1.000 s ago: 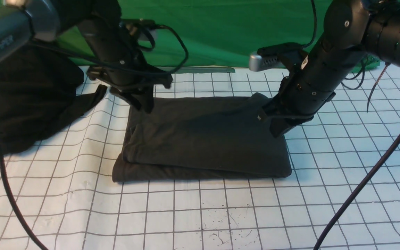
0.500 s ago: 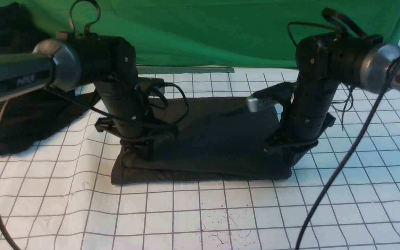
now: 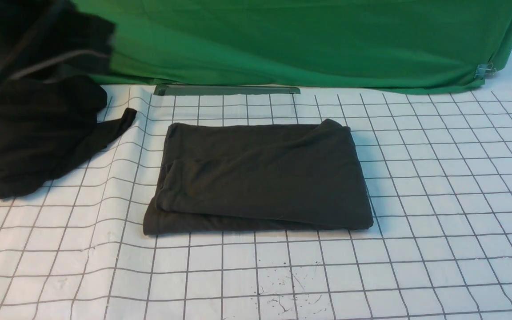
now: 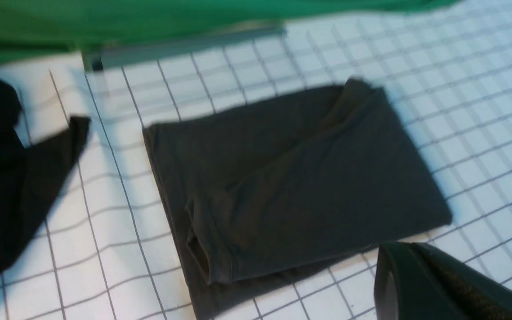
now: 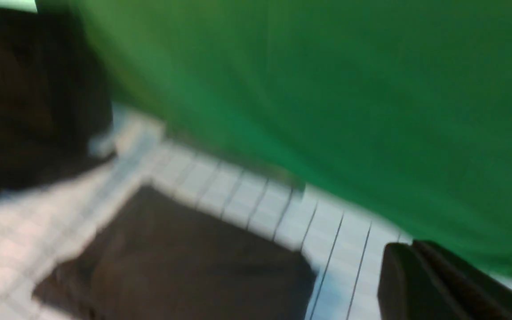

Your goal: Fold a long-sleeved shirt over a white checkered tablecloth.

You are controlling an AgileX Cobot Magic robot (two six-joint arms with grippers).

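Two layers of cloth show along the near edge of the long-sleeved shirt [image 3: 260, 178], which lies folded into a compact rectangle at the centre of the white checkered tablecloth [image 3: 438, 200], resting flat with no arm touching it. Seen from the front, a blacker heap of cloth [image 3: 34, 133] sits at about ten o'clock from the shirt, apart from it, with one pointed flap reaching toward the shirt's far left corner. Plain green fabric [image 3: 305, 40] hangs across twelve o'clock, and a grey strip [image 3: 227, 90] lies along its foot. Ink specks [image 3: 282, 284] mark the sheet at six o'clock. Left gripper [image 4: 420, 266]: fingers pressed together, clenched on nothing, raised high above the blacker heap in the front view. Right gripper [image 5: 416, 266]: likewise clenched and empty, seen blurred in the right wrist view, clear of the shirt.
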